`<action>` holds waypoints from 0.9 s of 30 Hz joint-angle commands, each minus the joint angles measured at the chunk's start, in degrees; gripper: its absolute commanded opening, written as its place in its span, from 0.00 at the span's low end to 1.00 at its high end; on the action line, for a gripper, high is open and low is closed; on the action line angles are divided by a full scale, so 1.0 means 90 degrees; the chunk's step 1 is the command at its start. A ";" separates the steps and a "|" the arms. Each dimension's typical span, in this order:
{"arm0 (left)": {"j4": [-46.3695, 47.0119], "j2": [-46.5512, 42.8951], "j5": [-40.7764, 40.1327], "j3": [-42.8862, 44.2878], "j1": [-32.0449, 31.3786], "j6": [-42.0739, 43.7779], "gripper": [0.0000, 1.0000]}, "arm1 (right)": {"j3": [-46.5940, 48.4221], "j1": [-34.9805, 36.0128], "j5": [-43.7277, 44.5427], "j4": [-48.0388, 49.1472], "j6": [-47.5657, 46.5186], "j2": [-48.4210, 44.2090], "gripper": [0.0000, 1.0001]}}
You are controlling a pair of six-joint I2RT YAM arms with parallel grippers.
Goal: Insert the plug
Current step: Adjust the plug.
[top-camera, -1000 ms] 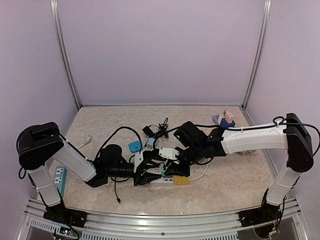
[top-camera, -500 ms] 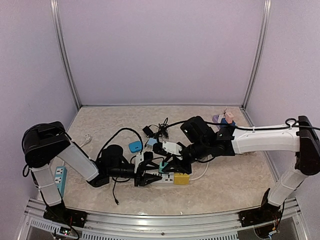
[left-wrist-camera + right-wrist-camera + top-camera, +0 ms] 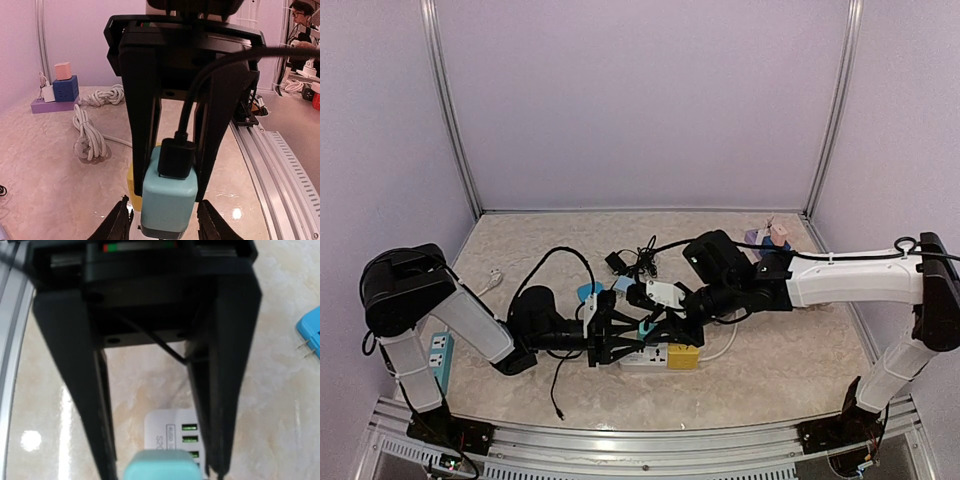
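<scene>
Right fingers: the two black fingers (image 3: 140,115) of the right gripper (image 3: 657,327) are clamped on the sides of the teal plug adapter (image 3: 169,200).
Left fingers: the two tips (image 3: 119,225) of the left gripper (image 3: 608,342) stand on either side of the adapter's base. Whether they press on anything cannot be told.
Plug position: one teal plug adapter, upright between both grippers, just above the white power strip (image 3: 655,358), near its yellow end (image 3: 683,358).
USB lead: one black connector (image 3: 176,157) sits in the top of the adapter, and its black cable (image 3: 210,75) arcs up and off to the right.
Power strips: two. One is the white strip with the yellow end. The other is a blue-and-white strip (image 3: 440,355) at the table's left edge.
USB ports: three green slots (image 3: 189,439) show on the white strip.
Writing: letters beside the slots begin "S2"; the rest is cut off.
Loose adapters: one blue adapter (image 3: 590,292) with two bare prongs, lying near the left arm.
Cube stack: one pink cube (image 3: 62,70) on one blue cube (image 3: 66,89) on a purple base (image 3: 52,105), with one small white charger (image 3: 47,92) beside them.
Cables: two white coiled cords (image 3: 90,132); one tangle of black cable (image 3: 640,260).
</scene>
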 commanded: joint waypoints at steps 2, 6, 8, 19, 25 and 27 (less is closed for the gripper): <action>0.0396 -0.0025 0.0253 -0.0030 -0.0031 -0.0208 0.39 | 0.0005 0.0029 0.0007 -0.0068 -0.0008 -0.0160 0.00; 0.0144 -0.0011 0.0386 0.0076 -0.0037 -0.0156 0.37 | 0.0009 0.0031 -0.0044 -0.0024 0.0011 -0.0181 0.00; 0.0061 -0.0009 0.0429 0.0124 -0.0043 -0.0138 0.35 | 0.0023 0.0026 -0.0079 -0.0009 0.0037 -0.0191 0.00; -0.0331 -0.0058 0.0535 0.0161 -0.0049 0.0108 0.39 | 0.0105 0.0026 -0.0133 -0.0045 0.0061 -0.0389 0.00; -0.0457 -0.0122 0.0512 0.0218 -0.0053 0.0122 0.30 | 0.0150 0.0026 -0.0134 -0.0147 0.0031 -0.0364 0.00; -0.0413 -0.0147 0.0507 0.0244 -0.0058 0.0017 0.32 | 0.0136 0.0027 -0.0150 -0.0132 0.0026 -0.0365 0.00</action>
